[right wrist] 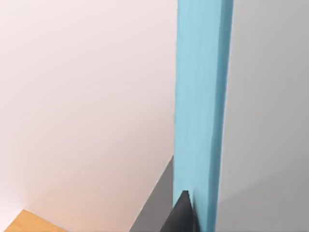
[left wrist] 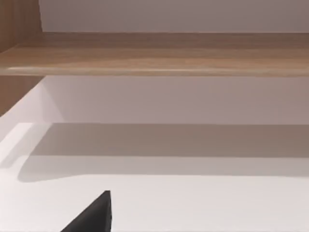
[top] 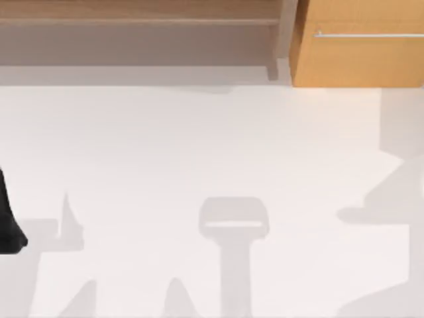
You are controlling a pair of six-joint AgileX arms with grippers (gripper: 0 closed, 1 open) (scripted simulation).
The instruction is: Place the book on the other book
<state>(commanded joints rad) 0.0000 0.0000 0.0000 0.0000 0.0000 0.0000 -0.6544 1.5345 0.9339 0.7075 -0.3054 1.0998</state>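
A light blue book (right wrist: 200, 96) stands on edge in the right wrist view, lifted above the white table. My right gripper (right wrist: 193, 212) is shut on its lower end, with one black fingertip (right wrist: 182, 215) pressed against its side. The other book is out of view. My left arm (top: 8, 222) sits parked at the table's far left edge. One of its black fingers (left wrist: 96, 215) shows low over the table, with nothing beside it.
A wooden shelf (top: 139, 20) runs along the back of the white table (top: 199, 146), and the left wrist view faces it. An orange-brown cabinet with a metal handle (top: 361, 43) stands at the back right. Arm shadows lie across the front and right of the table.
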